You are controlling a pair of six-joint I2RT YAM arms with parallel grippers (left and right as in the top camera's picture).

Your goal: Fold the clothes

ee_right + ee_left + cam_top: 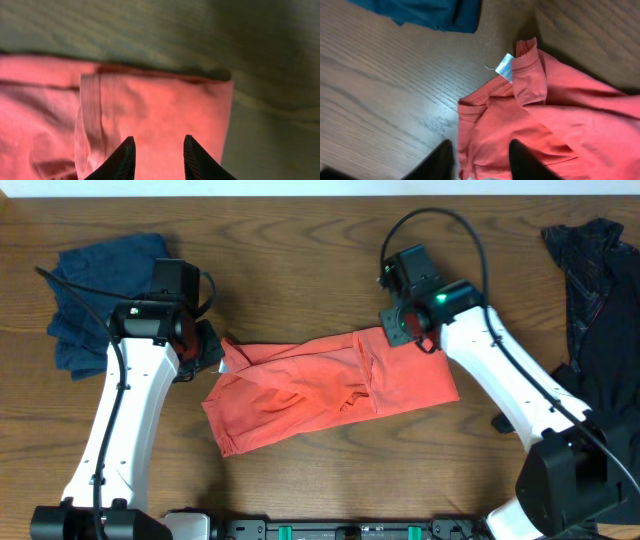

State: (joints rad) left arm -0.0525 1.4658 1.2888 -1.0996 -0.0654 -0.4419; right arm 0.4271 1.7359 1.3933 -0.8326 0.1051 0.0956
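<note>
Overhead, seeing shirt (330, 385) lying lengthwise left-to-right, meeting left gripper (480, 147) at collar end, right gripper (159, 142) at opposite end, both gaping open.

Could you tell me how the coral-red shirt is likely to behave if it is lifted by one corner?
The coral-red shirt lies creased and folded over itself, so it will probably droop limply rather than hold shape. It looks thin, so likely light. On the wooden table, a push would probably bunch it rather than slide it whole.
</note>
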